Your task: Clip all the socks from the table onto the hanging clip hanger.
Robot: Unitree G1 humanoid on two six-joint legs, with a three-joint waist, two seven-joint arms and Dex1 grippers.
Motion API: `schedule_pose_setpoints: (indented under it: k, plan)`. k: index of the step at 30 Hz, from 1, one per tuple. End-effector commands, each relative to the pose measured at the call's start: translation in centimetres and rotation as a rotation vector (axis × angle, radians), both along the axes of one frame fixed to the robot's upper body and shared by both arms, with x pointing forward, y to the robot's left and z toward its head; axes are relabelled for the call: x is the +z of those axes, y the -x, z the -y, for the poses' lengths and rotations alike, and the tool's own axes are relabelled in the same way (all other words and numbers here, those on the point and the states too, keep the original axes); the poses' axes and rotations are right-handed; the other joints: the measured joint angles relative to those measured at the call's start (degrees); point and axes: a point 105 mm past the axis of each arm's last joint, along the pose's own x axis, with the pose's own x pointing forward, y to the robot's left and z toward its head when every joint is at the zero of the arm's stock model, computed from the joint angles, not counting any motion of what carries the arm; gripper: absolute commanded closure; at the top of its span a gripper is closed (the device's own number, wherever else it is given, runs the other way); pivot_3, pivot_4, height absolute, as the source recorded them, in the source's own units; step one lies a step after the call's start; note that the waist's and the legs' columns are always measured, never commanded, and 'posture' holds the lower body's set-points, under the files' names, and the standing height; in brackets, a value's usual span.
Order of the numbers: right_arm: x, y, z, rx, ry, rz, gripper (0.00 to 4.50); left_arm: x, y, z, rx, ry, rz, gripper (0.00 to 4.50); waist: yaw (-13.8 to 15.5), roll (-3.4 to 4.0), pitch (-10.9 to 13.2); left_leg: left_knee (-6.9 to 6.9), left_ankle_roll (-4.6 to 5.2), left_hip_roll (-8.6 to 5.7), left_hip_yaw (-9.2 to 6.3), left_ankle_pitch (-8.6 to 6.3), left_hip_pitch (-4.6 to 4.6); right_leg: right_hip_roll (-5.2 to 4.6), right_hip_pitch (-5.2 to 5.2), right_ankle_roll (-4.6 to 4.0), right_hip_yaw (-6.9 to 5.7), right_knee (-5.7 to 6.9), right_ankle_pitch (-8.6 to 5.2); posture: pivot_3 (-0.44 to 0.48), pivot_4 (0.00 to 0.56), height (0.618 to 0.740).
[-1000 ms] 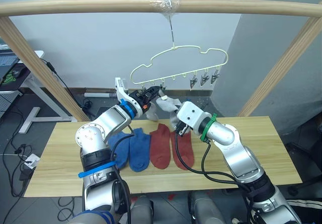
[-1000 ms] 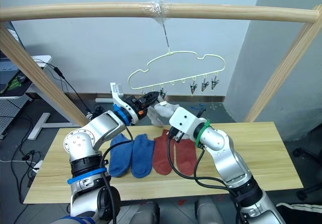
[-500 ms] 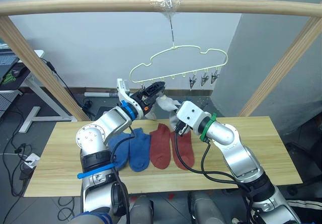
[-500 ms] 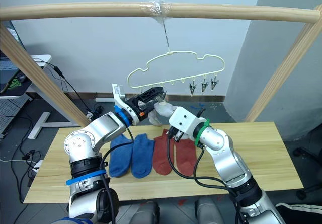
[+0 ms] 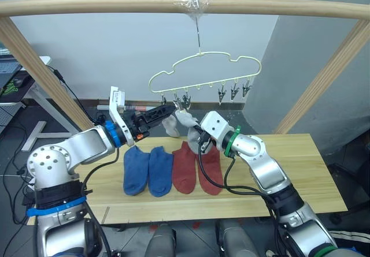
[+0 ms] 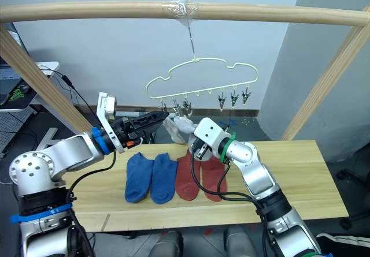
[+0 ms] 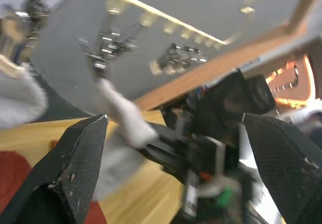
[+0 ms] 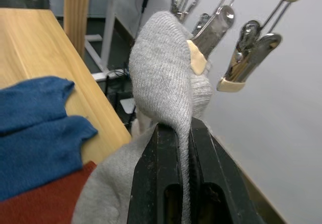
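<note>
**Grey sock held up at the clips, four socks on the worktop**

The left gripper (image 5: pixel 155 111) reaches toward the left end of the clip hanger (image 5: pixel 202 75), its fingers (image 7: pixel 75 168) spread wide and holding nothing. Below it, on the worktop (image 5: pixel 300 170), two blue socks (image 5: pixel 148 169) lie side by side, with two rust-red socks (image 5: pixel 198 167) just beside them to the right. One light grey sock (image 5: pixel 169 125) hangs from a clip at the hanger's left end. Next to it the right gripper (image 5: pixel 196 136) pinches a second grey sock (image 8: pixel 163 90) between its pressed fingers (image 8: pixel 161 178), lifting it against the neighbouring clips (image 8: pixel 214 30). Three clips (image 5: pixel 234 91) at the hanger's right end hang bare.
</note>
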Motion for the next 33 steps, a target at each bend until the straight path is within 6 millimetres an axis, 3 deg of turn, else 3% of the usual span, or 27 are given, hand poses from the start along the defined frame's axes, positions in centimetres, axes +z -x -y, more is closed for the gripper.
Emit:
schedule_pose_setpoints:
  k: [1, 3, 6, 16, 17, 25, 30, 33]
  plan:
    - [1.0, -0.3, -0.4, 0.034, -0.083, -0.010, 4.50, 0.7, 1.3, 0.6, -0.061, -0.090, 0.076, 0.03, 0.15, 0.00, 0.00, -0.02, 0.00, 0.00, 0.00, 0.00, -0.01, 0.00, 0.00, -0.02, 0.00, 0.00, -0.01, 0.072, 0.184, 0.740]
    - [1.0, -0.3, -0.5, 0.042, -0.095, -0.021, 4.50, 0.6, 1.4, 0.6, -0.062, -0.116, 0.087, 0.03, 0.44, 0.02, 0.02, -0.06, -0.01, 0.00, 0.02, -0.01, -0.01, 0.00, -0.02, -0.02, 0.01, 0.00, -0.01, 0.080, 0.185, 0.740]
    - [0.7, -0.5, -0.2, 0.045, -0.123, -0.072, 3.76, 0.3, 1.7, 0.1, -0.044, -0.132, 0.105, 0.00, 0.74, 0.03, 0.02, -0.12, -0.03, 0.00, 0.03, -0.02, -0.07, 0.00, -0.13, -0.02, 0.01, 0.00, -0.02, 0.086, 0.185, 0.740]
    - [0.3, -0.1, 2.5, 0.016, -0.152, -0.144, 0.20, -1.3, 2.2, -0.2, -0.026, -0.216, 0.140, 0.00, 1.07, 0.03, 0.03, -0.08, -0.03, 0.01, 0.01, -0.01, -0.59, 0.00, -0.56, -0.02, -0.01, 0.04, -0.01, 0.084, 0.182, 0.740]
    - [0.4, -0.1, 3.3, 0.008, -0.162, -0.159, 0.03, -1.5, 2.2, 0.2, -0.039, -0.238, 0.156, 0.00, 1.06, 0.03, 0.03, -0.09, -0.03, 0.01, 0.01, -0.02, -0.59, 0.00, -0.57, -0.02, -0.01, 0.03, -0.01, 0.076, 0.176, 0.740]
    - [2.4, 1.3, 7.2, 0.028, -0.218, -0.198, 0.03, -2.7, 1.7, 3.1, -0.042, -0.380, 0.326, 0.00, 1.19, 0.04, 0.03, -0.06, -0.03, 0.00, 0.03, -0.02, -0.64, -0.01, -0.58, -0.06, -0.01, 0.00, -0.03, 0.071, 0.175, 0.740]
    - [4.9, 2.8, 8.7, 0.059, -0.252, -0.172, 0.03, -2.6, -0.8, 4.2, 0.142, -0.504, 0.575, 0.00, 1.09, 0.07, 0.02, -0.05, -0.03, 0.01, 0.06, -0.02, -0.63, 0.00, -0.58, -0.05, 0.01, 0.01, -0.03, 0.042, 0.166, 0.740]
    - [5.2, 3.0, 9.2, 0.038, -0.254, -0.149, 0.00, -2.4, -1.9, 4.7, 0.226, -0.487, 0.631, 0.89, 1.18, 0.05, 0.00, 0.00, -0.02, -0.01, 0.07, -0.01, -0.66, -0.01, -0.55, -0.01, 0.02, -0.02, 0.00, 0.037, 0.165, 0.740]
